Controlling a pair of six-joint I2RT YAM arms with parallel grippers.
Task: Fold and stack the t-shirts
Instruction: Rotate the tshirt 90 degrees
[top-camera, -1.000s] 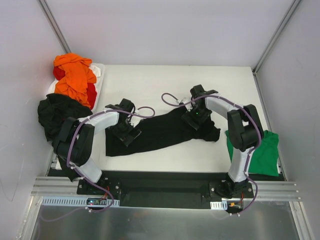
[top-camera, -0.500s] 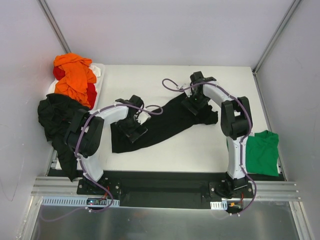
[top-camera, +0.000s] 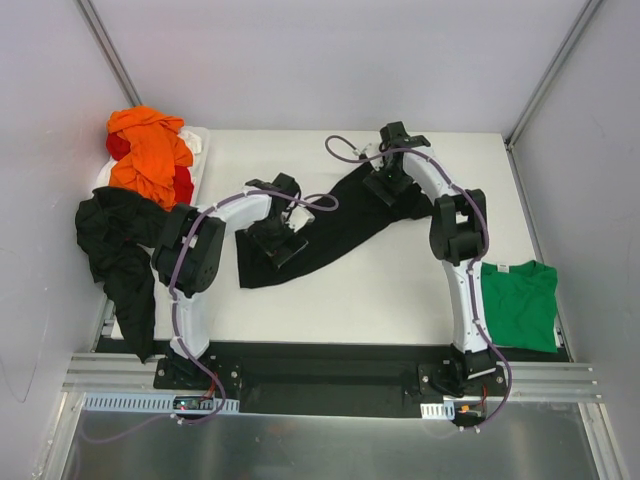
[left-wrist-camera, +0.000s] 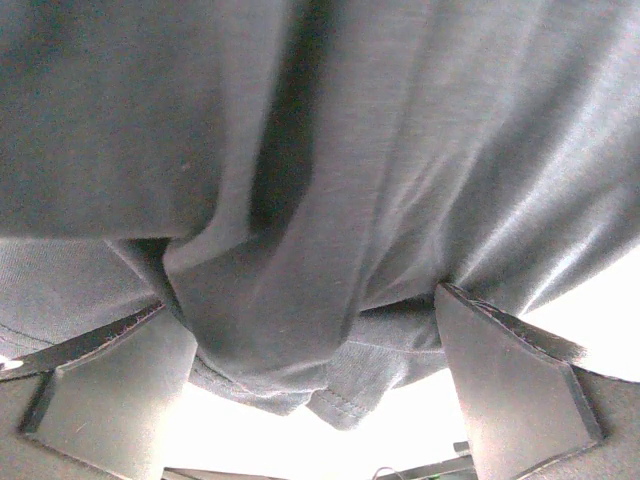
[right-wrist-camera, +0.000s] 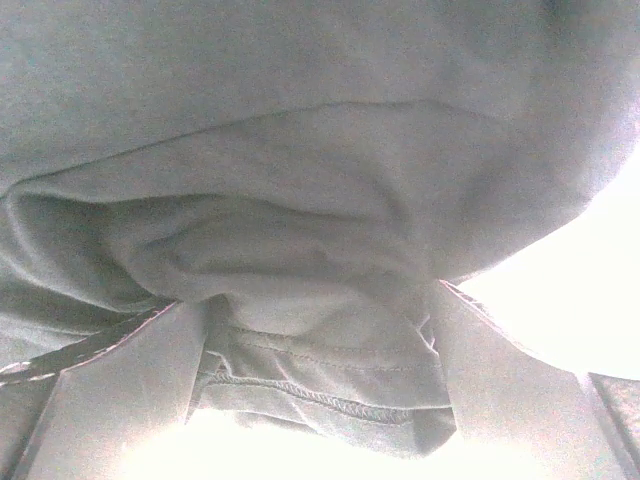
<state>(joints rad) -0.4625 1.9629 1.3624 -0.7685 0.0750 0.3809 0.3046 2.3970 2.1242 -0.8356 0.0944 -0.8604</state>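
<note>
My left end effector (top-camera: 278, 240) and right end effector (top-camera: 385, 188) both stand released, jaws spread wide, set down at opposite ends of the black t-shirt (top-camera: 330, 232). The shirt lies slanted across the middle of the tabletop (top-camera: 400, 295). Loose cloth bulges between each pair of fingers. Closing now could pinch several layers together. Lifting without closing would let the shirt slip out and crumple.
</note>
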